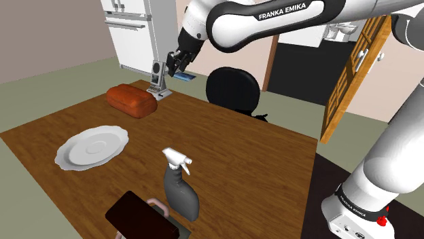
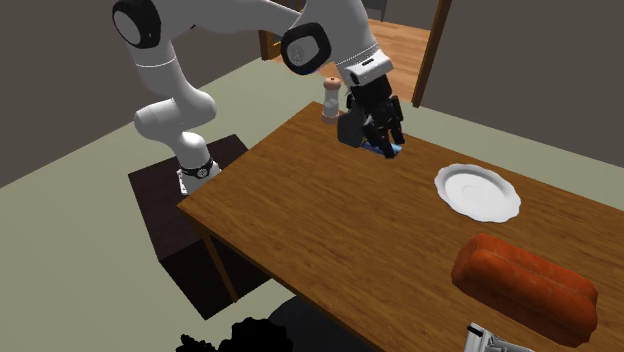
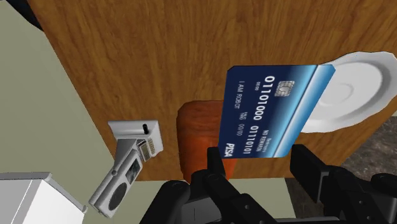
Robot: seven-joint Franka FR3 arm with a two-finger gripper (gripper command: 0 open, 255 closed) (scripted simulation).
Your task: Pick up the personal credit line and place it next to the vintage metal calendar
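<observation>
The carry step is in hand, I'd say: the jaws are clamped on two opposite edges of the blue card (image 3: 270, 105), holding it in the air above the far end of the tabletop (image 1: 224, 142), near the grey calendar (image 3: 137, 143) and the brown loaf (image 3: 197, 127). Next it wants lowering onto bare wood just beside the calendar — not onto the loaf — then letting go. In the shoulder view the hand covers most of the card, and the calendar's face is too small to read.

- table (image 1: 231, 136): brown wood with visible grain, smooth
- card (image 3: 270, 108): glossy blue, looks plastic
- plate (image 1: 92, 147): smooth, white, slightly shiny
- calendar (image 3: 124, 168): grey, matt, metal-looking
</observation>
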